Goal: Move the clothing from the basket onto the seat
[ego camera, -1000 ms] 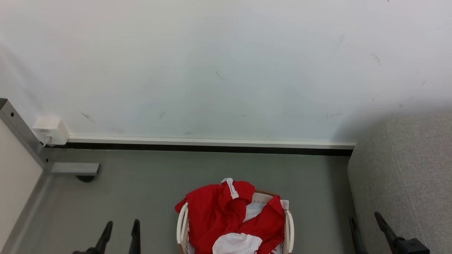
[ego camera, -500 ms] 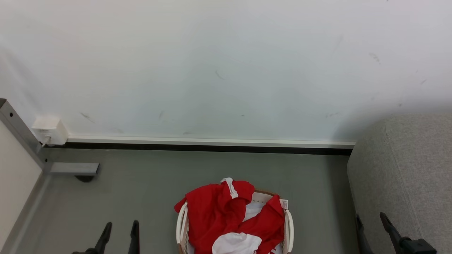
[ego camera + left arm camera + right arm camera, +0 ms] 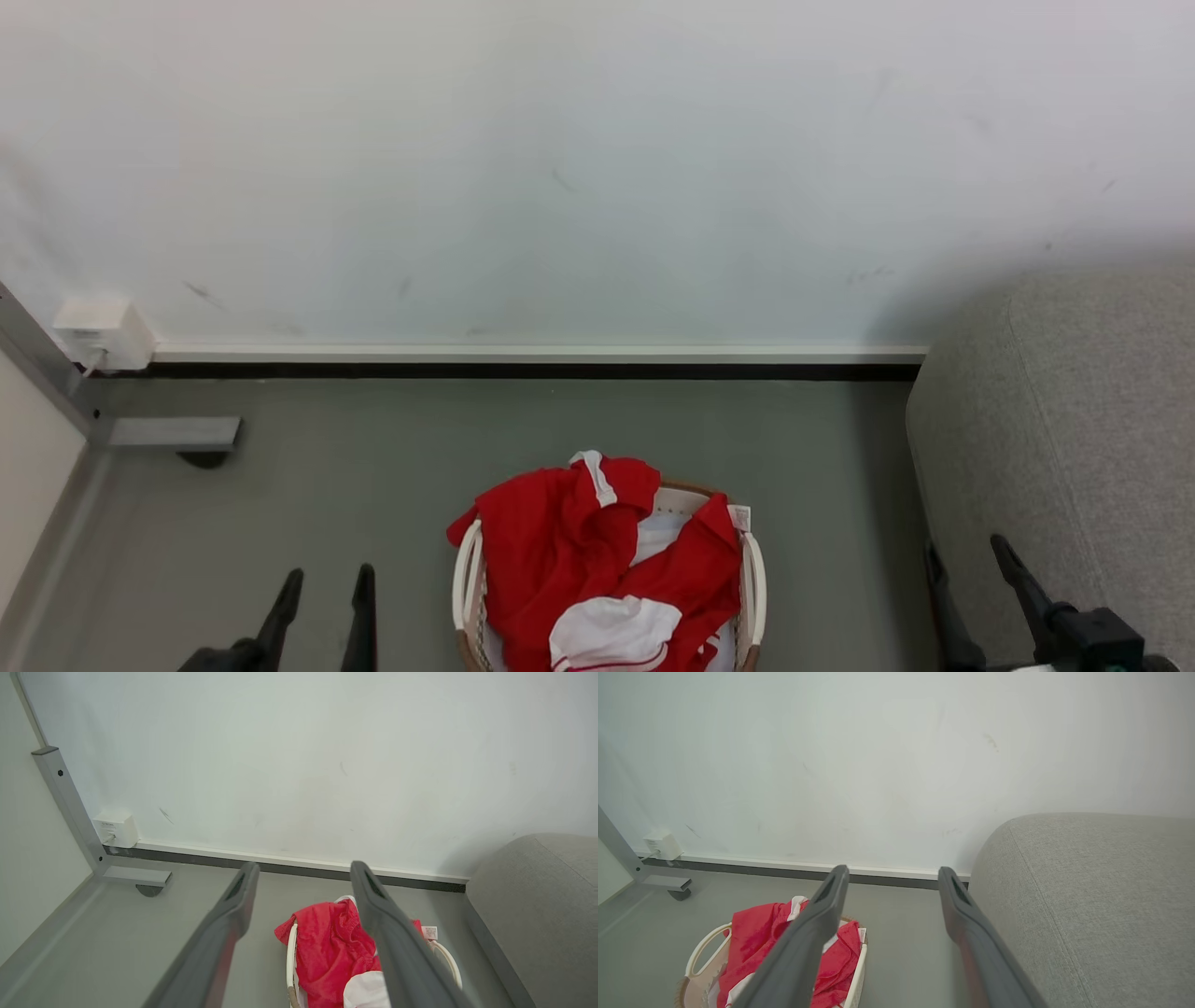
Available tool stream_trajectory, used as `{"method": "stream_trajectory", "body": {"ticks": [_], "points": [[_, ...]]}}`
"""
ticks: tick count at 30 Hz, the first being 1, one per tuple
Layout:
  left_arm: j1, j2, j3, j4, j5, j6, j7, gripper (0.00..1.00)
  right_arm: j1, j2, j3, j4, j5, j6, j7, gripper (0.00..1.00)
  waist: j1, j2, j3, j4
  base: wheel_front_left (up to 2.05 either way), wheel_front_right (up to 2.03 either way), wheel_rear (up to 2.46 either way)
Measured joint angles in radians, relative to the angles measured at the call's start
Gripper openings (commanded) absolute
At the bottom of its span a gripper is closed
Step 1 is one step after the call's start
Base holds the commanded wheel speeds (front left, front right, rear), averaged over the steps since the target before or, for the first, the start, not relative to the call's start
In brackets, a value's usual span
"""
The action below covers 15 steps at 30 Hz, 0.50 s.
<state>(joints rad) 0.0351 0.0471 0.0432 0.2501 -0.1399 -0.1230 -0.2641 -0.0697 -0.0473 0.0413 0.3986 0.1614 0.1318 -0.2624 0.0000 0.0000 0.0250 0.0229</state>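
Left gripper [image 3: 327, 586]: fingers spread, holding nothing, left of the basket [image 3: 752, 581].
Right gripper [image 3: 964, 560]: fingers spread, holding nothing, just beside the seat [image 3: 1074, 420].
Clothing [image 3: 569, 551]: heaped in the basket between my 2 grippers, spilling over the far-left rim.
Risk 1: a shallow pinch may slip and drop cloth on the floor [image 3: 373, 485].
Risk 2: tangled cloth may drag the light basket along.

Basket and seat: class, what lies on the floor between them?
Bare grey floor lies between the basket and the seat, with nothing resting on it; the head view shows this stretch plainly.
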Motion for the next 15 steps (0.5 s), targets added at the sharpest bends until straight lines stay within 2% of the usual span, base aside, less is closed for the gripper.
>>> {"method": "stream_trajectory", "body": {"ticks": [10,15], "points": [[-0.184,0.005,-0.077,0.005,-0.003,-0.004,0.000,1.00,-0.085,-0.001,0.007,-0.085,-0.016,0.000,0.000,1.00,0.0000,0.0000,0.154,-0.031,0.00,0.00,0.00],[-0.330,0.040,-0.156,0.043,-0.007,-0.008,0.000,1.00,-0.152,-0.001,0.001,-0.154,-0.039,0.000,0.000,1.00,0.0001,0.0000,0.273,-0.044,0.00,0.00,0.00]]}}
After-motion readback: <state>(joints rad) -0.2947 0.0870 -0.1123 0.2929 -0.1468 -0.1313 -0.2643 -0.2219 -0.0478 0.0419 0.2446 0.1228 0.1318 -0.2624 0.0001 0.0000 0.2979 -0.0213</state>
